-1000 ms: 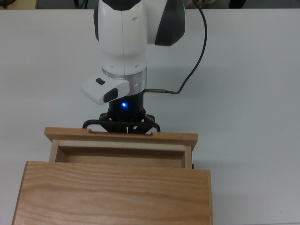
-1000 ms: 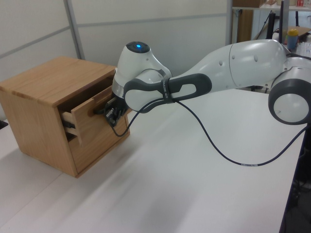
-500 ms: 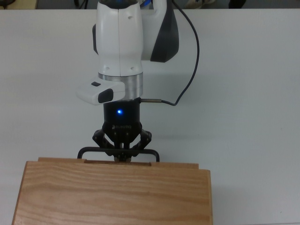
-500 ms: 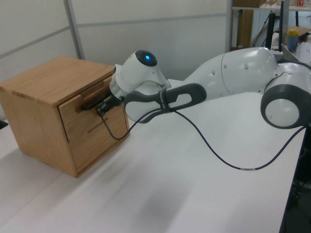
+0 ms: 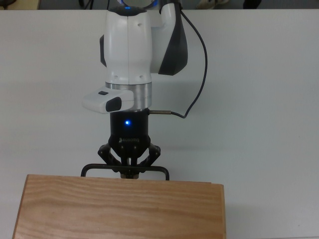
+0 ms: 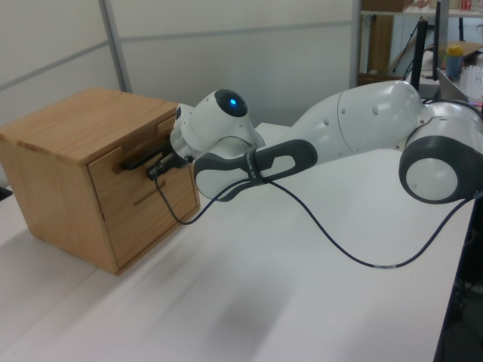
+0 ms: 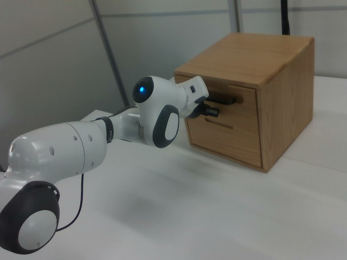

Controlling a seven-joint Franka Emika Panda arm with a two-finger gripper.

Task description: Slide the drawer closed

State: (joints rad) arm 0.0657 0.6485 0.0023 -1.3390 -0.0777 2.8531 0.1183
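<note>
The light wooden drawer with its thin black metal bar handle sits pushed fully into the flat-topped wooden cabinet, its front panel flush with the cabinet face in the left view and the right view. From the top view only the handle shows, standing just clear of the cabinet's far edge. The black two-finger claw of the white robot arm meets the middle of that handle, its fingers fully shut against the bar; they do not grip it. In the left view the claw reaches in from the left view's right, level with the upper part of the cabinet front. In the right view it comes from the right view's left to the same bar. A blue light glows on the arm's wrist. A thin black cable hangs from the wrist and loops down over the white desk, on which the cabinet stands near the left view's left.
</note>
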